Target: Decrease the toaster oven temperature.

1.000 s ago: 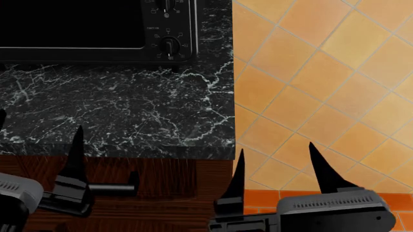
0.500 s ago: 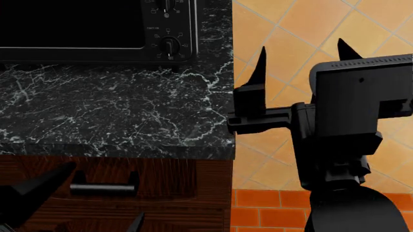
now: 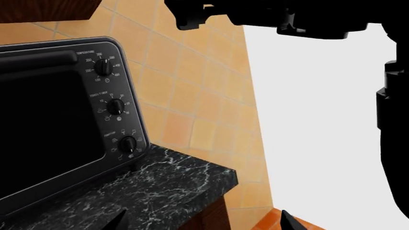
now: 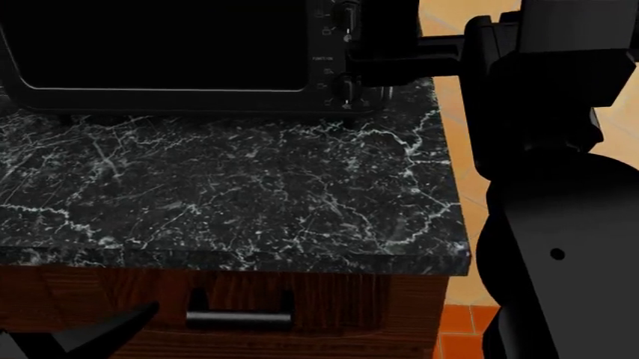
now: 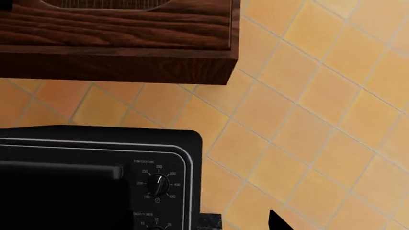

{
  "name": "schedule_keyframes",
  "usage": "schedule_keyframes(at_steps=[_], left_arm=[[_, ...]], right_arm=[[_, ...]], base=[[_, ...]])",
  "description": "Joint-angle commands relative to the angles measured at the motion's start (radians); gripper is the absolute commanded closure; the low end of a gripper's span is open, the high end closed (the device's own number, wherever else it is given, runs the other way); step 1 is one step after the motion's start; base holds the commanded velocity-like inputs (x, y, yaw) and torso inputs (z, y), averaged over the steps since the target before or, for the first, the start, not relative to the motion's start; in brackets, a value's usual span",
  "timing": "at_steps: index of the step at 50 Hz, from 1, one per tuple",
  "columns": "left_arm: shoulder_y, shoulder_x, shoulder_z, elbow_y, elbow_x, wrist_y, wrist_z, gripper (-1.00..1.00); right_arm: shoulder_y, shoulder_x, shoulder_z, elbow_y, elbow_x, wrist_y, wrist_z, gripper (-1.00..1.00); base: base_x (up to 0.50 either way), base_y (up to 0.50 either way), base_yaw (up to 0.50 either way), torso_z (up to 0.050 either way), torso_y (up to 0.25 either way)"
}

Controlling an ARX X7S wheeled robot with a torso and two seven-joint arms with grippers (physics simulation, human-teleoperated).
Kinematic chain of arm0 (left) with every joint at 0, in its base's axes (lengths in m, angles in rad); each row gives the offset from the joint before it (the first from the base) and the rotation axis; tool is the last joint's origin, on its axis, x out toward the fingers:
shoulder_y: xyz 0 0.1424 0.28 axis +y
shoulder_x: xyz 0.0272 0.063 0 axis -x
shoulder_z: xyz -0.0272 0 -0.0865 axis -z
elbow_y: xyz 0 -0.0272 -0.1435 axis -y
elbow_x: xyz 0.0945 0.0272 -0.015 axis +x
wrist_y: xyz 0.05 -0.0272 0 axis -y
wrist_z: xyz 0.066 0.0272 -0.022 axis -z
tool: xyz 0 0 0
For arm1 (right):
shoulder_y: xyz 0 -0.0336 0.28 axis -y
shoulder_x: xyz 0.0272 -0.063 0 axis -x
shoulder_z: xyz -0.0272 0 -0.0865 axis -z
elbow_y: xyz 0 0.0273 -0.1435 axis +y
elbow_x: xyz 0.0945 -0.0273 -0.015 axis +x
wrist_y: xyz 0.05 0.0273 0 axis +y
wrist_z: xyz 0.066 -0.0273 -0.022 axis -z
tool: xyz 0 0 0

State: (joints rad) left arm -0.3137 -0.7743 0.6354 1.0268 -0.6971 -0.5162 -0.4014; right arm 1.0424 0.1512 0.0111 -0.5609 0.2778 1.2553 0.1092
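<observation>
The toaster oven sits at the back of the black marble worktop, against the tiled wall, its column of knobs on the side nearest the worktop's right edge. The right arm is up in front of that column, and from the head view its bulk hides most of the panel. The right gripper is level with the knobs there, and it stands open: two dark fingertips, well apart, poke into its own camera's picture.

The main risk, to my eye, is landing on the wrong dial. The temperature knob is the top one of three, and the middle knob and bottom knob sit close below it (they all look much alike). With the arm blocking the head view, a small misjudgement in height could close the gripper on a lower dial. Turning the wrong way would raise the heat instead of lowering it. A hard push could also shove the oven back.

The left gripper hangs low by the worktop's front, tips well apart, holding nothing.
</observation>
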Motion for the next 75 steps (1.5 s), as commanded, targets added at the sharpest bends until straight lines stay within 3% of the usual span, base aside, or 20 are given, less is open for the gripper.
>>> schedule_keyframes(at_steps=[1, 13, 27, 46, 63, 75], left_arm=[[-0.034, -0.03, 0.05, -0.005, -0.017, 0.032, -0.027, -1.0], [-0.071, -0.032, 0.081, 0.007, -0.018, 0.012, -0.049, -1.0], [-0.113, -0.048, 0.119, 0.005, -0.034, 0.021, -0.077, -1.0], [-0.139, -0.058, 0.148, -0.004, -0.047, 0.034, -0.09, -1.0], [-0.158, -0.071, 0.18, 0.005, -0.05, 0.042, -0.108, -1.0], [-0.174, -0.074, 0.198, -0.008, -0.053, 0.05, -0.109, -1.0]], right_arm=[[0.026, -0.015, 0.021, -0.028, 0.021, 0.038, 0.013, -1.0], [-0.006, -0.016, 0.071, -0.06, 0.044, 0.034, 0.012, -1.0], [-0.018, -0.022, 0.093, -0.1, 0.072, 0.07, 0.021, -1.0], [-0.045, -0.016, 0.109, -0.073, 0.098, 0.051, 0.012, -1.0], [-0.056, -0.019, 0.127, -0.064, 0.118, 0.043, 0.019, -1.0], [0.034, -0.016, 0.141, -0.047, 0.141, 0.258, 0.063, -1.0]], base=[[0.19, 0.5, 0.0, 0.0, 0.0], [0.22, 0.48, 0.0, 0.0, 0.0], [0.17, -0.06, 0.0, 0.0, 0.0], [-0.14, -0.01, 0.0, 0.0, 0.0], [0.49, 0.0, 0.0, 0.0, 0.0], [0.03, 0.0, 0.0, 0.0, 0.0]])
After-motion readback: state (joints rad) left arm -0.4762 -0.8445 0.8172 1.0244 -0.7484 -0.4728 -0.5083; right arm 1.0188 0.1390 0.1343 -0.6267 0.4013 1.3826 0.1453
